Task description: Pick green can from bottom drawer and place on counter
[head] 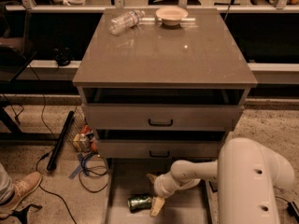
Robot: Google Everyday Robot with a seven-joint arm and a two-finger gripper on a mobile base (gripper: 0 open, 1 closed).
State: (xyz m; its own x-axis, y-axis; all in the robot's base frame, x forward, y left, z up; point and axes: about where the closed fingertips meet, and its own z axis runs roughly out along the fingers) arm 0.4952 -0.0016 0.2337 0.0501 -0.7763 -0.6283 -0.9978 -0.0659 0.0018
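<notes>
The green can [140,202] lies on its side on the floor of the pulled-out bottom drawer [187,209], near its left front. My gripper [153,192] hangs low over the drawer just right of the can, with its fingers spread open; one fingertip [157,206] is beside the can's right end, the other is further back. It holds nothing. The counter [163,55] is the glossy grey-brown cabinet top above.
A clear plastic bottle [125,21] lies on the counter's back left and a bowl [172,15] stands at its back middle. Two drawers with black handles [160,122] sit above the bottom drawer. Cables, a black bar [60,141] and a person's shoe [21,189] lie on the floor at left.
</notes>
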